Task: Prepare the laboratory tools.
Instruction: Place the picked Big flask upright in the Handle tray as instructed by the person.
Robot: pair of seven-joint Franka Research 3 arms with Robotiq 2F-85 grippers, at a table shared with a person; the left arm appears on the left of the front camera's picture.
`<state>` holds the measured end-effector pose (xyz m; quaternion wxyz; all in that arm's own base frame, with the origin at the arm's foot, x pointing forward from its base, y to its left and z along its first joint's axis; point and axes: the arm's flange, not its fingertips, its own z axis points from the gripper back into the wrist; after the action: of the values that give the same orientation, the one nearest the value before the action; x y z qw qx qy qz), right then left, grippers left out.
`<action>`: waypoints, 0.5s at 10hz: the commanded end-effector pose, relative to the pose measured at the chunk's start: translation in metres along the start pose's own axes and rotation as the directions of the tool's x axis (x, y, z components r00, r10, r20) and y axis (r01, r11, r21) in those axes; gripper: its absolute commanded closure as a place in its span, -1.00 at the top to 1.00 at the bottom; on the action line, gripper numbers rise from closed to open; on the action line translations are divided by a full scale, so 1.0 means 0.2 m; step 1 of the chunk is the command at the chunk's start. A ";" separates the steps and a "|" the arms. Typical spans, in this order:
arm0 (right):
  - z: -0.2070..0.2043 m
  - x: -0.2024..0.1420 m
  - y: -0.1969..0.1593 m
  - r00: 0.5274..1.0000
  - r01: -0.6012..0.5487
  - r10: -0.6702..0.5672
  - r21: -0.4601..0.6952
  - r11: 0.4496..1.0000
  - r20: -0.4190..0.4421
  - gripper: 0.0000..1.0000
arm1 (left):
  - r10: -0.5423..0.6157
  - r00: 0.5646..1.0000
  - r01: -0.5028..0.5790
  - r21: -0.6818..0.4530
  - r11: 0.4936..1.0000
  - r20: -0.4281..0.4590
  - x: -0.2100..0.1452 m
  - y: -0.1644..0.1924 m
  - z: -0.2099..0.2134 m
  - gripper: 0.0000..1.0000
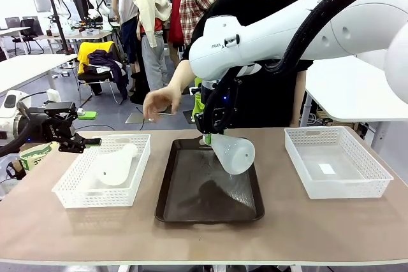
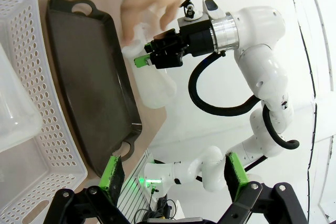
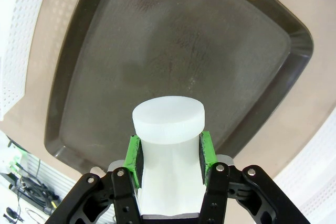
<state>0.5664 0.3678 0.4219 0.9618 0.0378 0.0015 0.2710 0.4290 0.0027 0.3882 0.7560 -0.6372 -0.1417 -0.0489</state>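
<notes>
Table, near edge bare. Dark brown tray at the middle, one white mesh basket on each side of it.

Left basket: lying flask inside, on its side, neck towards the far right corner. Right basket: a pale patch on its floor, too small to tell what it is.

Left gripper hovers just over the left basket's far left edge, pointing towards the tray. In its wrist view the green-padded fingers stand well apart with nothing between them.

Over the tray's far half, the tilted flask: neck up and to the left, wide round base down and to the right. It looks clear of the tray floor, with a dark shadow beneath it. Right gripper comes down from above, clamped on the neck. In the right wrist view the green pads press both sides of the neck, and the mouth end shows against the tray.

Beyond that, the person's hand is held in the air to the left of the right gripper, fingers curled downward, apart from the tilted flask in the front view. The person stands at the far edge of the table in a dark top.
</notes>
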 end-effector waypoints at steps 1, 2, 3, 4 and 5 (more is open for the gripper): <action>0.00 0.00 -0.01 1.000 -0.004 0.004 -0.011 1.000 0.001 -1.00 | -0.003 1.000 0.003 -0.011 1.000 0.007 0.00 -0.01 0.00 1.00; 0.00 0.00 -0.01 1.000 -0.004 0.004 -0.011 1.000 0.001 -1.00 | -0.003 1.000 0.003 -0.011 1.000 0.007 0.00 -0.01 0.00 1.00; 0.00 0.00 -0.01 1.000 -0.004 0.004 -0.011 1.000 0.001 -1.00 | -0.003 1.000 0.003 -0.011 1.000 0.007 0.00 -0.01 0.00 1.00; 0.00 0.00 -0.01 1.000 -0.004 0.004 -0.011 1.000 0.001 -1.00 | -0.003 1.000 0.003 -0.011 1.000 0.007 0.00 -0.01 0.00 1.00; 0.00 0.00 -0.01 1.000 -0.004 0.004 -0.011 1.000 0.001 -1.00 | -0.003 1.000 0.003 -0.011 1.000 0.007 0.00 -0.01 0.00 1.00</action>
<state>0.5664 0.3678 0.4219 0.9618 0.0378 0.0015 0.2710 0.4290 0.0027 0.3882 0.7560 -0.6372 -0.1417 -0.0489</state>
